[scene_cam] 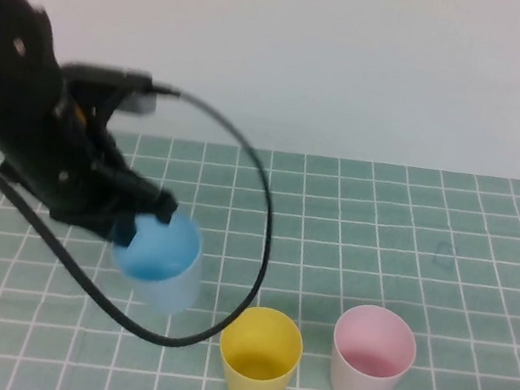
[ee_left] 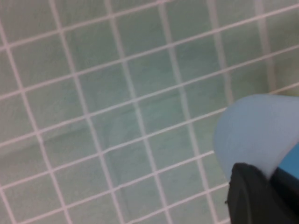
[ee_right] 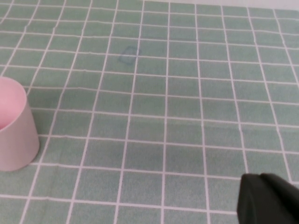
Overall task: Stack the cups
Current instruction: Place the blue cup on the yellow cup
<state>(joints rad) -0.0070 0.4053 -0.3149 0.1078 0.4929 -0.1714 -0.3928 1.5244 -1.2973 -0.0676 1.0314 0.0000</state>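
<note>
My left gripper (scene_cam: 143, 216) is shut on the rim of the light blue cup (scene_cam: 163, 259) and holds it tilted above the table at the left. In the left wrist view the blue cup (ee_left: 254, 133) fills the corner with two dark fingers pinching its wall. The yellow cup (scene_cam: 259, 355) stands upright near the front, to the right of the blue cup. The pale pink cup (scene_cam: 371, 354) stands upright just right of the yellow one, and it also shows in the right wrist view (ee_right: 14, 128). Only a dark tip of my right gripper (ee_right: 268, 200) shows; the right arm is out of the high view.
A green mat with a white grid (scene_cam: 410, 248) covers the table. A black cable (scene_cam: 257, 214) loops from the left arm down in front of the blue cup. A plain white wall stands behind.
</note>
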